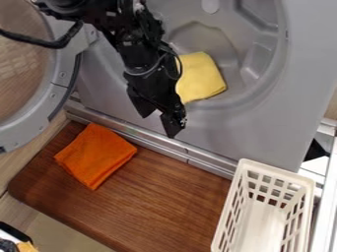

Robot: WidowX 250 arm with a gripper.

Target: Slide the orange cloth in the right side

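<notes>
The black gripper (160, 122) hangs in the upper middle of the camera view, over the lower edge of the grey machine front, with its two fingers spread apart and nothing between them. An orange cloth (96, 155), folded into a rough square, lies flat on the left part of the brown wooden board (168, 202). The cloth is below and to the left of the gripper, apart from it.
A yellow cloth (201, 78) lies in the machine's round opening, partly behind the arm. The open round door (51, 93) stands at the left. A white slotted basket (240, 199) sits at the lower right. A metal rail (197, 158) runs along the board's back edge.
</notes>
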